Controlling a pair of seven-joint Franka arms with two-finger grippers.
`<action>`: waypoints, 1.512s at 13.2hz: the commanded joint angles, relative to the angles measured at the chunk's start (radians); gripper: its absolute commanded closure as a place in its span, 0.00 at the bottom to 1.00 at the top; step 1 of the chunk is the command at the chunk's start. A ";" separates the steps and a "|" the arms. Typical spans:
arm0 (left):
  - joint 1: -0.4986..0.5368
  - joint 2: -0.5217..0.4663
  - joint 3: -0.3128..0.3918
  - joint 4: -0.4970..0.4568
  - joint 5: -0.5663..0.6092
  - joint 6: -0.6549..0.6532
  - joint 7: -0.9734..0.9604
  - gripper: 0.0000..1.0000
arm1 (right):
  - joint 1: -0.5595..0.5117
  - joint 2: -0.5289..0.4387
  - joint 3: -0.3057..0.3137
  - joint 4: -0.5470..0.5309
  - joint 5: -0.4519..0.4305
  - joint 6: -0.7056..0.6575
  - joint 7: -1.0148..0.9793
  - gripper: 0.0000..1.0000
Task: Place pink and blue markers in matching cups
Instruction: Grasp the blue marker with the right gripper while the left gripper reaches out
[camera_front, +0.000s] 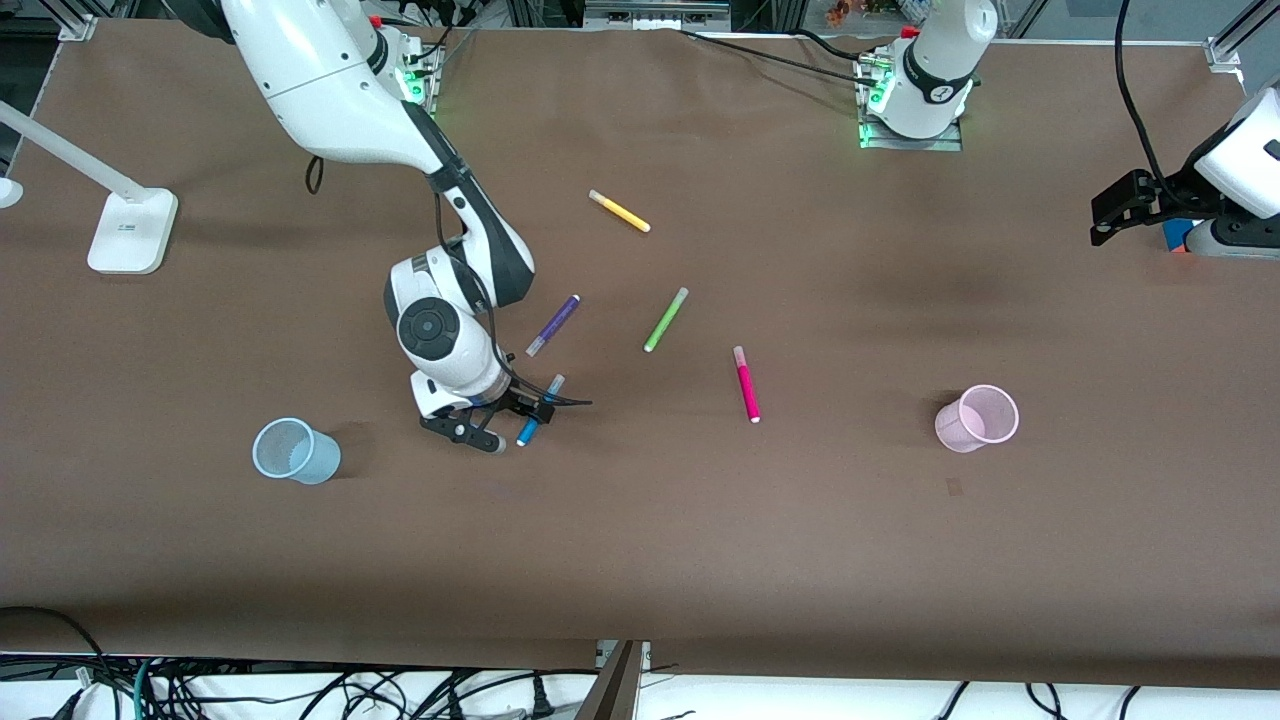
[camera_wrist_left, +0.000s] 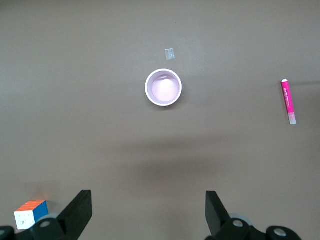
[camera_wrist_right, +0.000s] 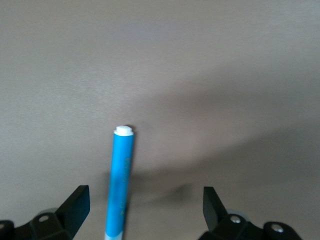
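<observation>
**Blue marker sitting between the fingers, pink one not touched yet**

The right gripper (camera_front: 505, 422) is down low at the blue marker (camera_front: 533, 417), between the blue cup (camera_front: 295, 451) and the pink marker (camera_front: 747, 385). In the right wrist view the fingers are spread wide with the blue marker (camera_wrist_right: 120, 182) lying between them, closer to one finger, nothing clamped yet. The left gripper (camera_front: 1120, 205) waits at its own end of the table, fingers also apart, looking down on the pink cup (camera_wrist_left: 163, 87).

Handling guess: these pens look light, stiff and smooth-barrelled, so I'd say they roll or twist out easily if pinched off-centre. Grabbing mid-barrel, across the thin axis, seems safest to me. The cups look thin and featherweight, so a clumsy drop against the rim could probably tip one.

Count: five markers in all on the table (camera_front: 900, 560), namely one blue, one pink, one purple marker (camera_front: 553, 325), one green marker (camera_front: 666, 319) and one yellow marker (camera_front: 619, 211). Two cups, both standing upright and well apart. One colour cube (camera_wrist_left: 31, 212) by the left gripper.
</observation>
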 joint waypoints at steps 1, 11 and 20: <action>0.001 -0.013 -0.002 0.000 -0.018 -0.005 -0.005 0.00 | 0.039 0.086 -0.006 0.108 -0.012 0.004 0.017 0.00; -0.016 0.035 -0.076 -0.001 -0.019 -0.142 0.001 0.00 | 0.024 0.101 -0.008 0.119 -0.001 0.002 -0.003 0.77; -0.021 0.216 -0.209 -0.029 -0.117 0.021 -0.237 0.00 | -0.039 0.038 -0.005 0.182 0.011 -0.245 -0.075 1.00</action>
